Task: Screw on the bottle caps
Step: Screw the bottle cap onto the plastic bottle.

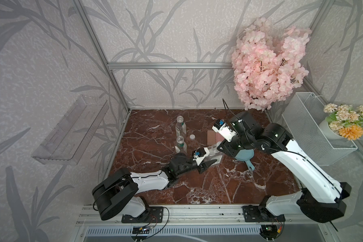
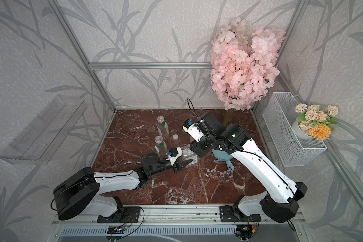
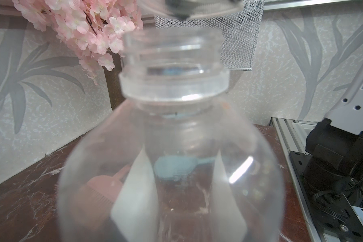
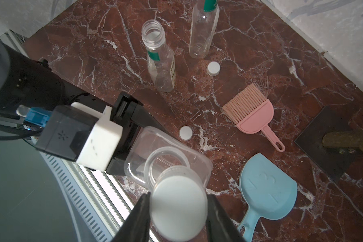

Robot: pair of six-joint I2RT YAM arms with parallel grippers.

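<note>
My left gripper (image 1: pixel 210 161) is shut on the squarer clear bottle (image 1: pixel 213 153), which stands upright on the marble. Its white pads (image 3: pixel 134 188) show through the plastic in the left wrist view, and the open neck (image 3: pixel 173 83) is bare. My right gripper (image 4: pixel 178 196) is shut on a white bottle cap (image 4: pixel 178 209) and holds it just above that bottle's mouth (image 4: pixel 167 156), apart from the rim. Two round bottles (image 1: pixel 180 125) (image 1: pixel 180 144) stand uncapped behind. Two loose caps (image 4: pixel 213 68) (image 4: pixel 185 132) lie on the table.
A pink brush (image 4: pixel 251 113) and a blue dustpan (image 4: pixel 268 188) lie to the right of the held bottle. A pink flower tree (image 1: pixel 268 69) stands at the back right. A wire basket (image 1: pixel 314 130) hangs on the right wall, and a clear shelf (image 1: pixel 69 130) on the left wall.
</note>
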